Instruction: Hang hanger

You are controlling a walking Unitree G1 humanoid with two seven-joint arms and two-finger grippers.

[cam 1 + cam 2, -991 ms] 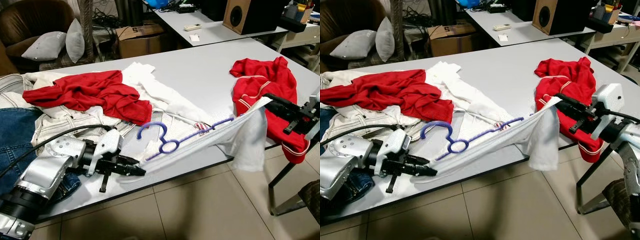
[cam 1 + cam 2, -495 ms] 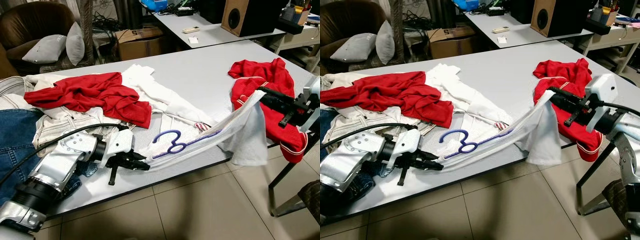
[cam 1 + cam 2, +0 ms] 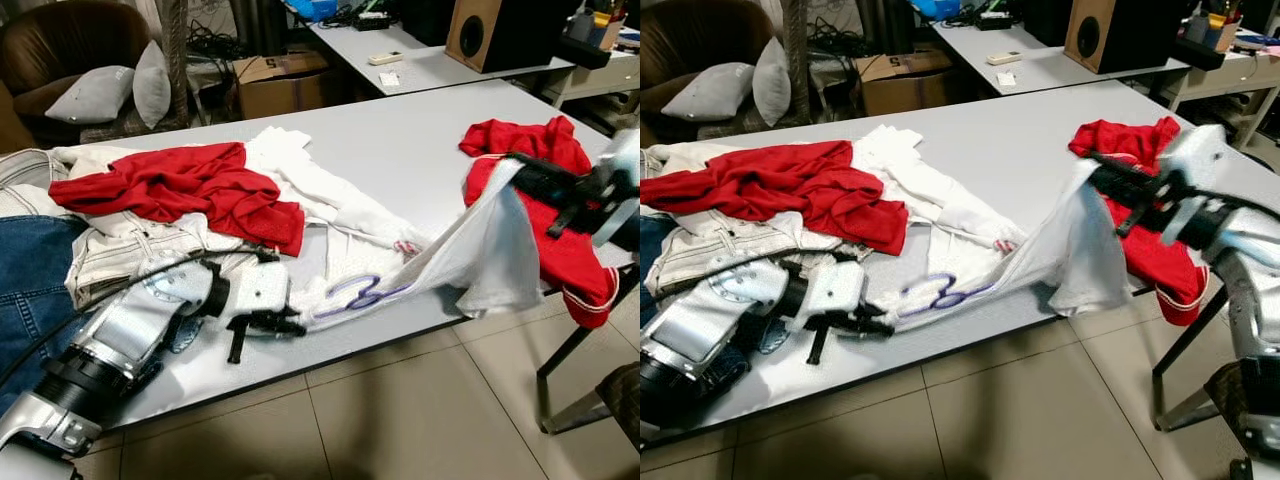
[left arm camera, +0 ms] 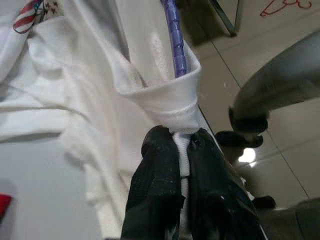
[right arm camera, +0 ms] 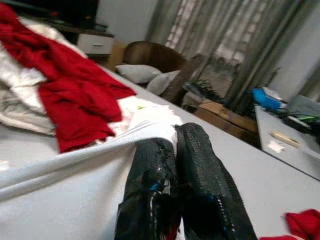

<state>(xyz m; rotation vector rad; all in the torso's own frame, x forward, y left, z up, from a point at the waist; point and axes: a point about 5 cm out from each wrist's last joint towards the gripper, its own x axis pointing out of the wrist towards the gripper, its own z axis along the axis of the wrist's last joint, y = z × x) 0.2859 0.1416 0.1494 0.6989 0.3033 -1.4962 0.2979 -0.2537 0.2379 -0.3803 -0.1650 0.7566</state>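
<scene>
Worktop (image 3: 420,150) is carrying heaps of clothes toward its left edge and a red garment (image 3: 550,215) at its right edge. White shirt (image 3: 470,250) is stretching along the front edge between both arms. Left claw (image 4: 182,145) is pinching one end of it tight; right claw (image 5: 172,145) is gripping the other end, lifted off the surface. Purple hanger (image 3: 358,293) is lying inside the shirt near the front edge, its hook poking out. Hanging is looking barely begun: the shirt is on the hanger, yet no rail is visible.
</scene>
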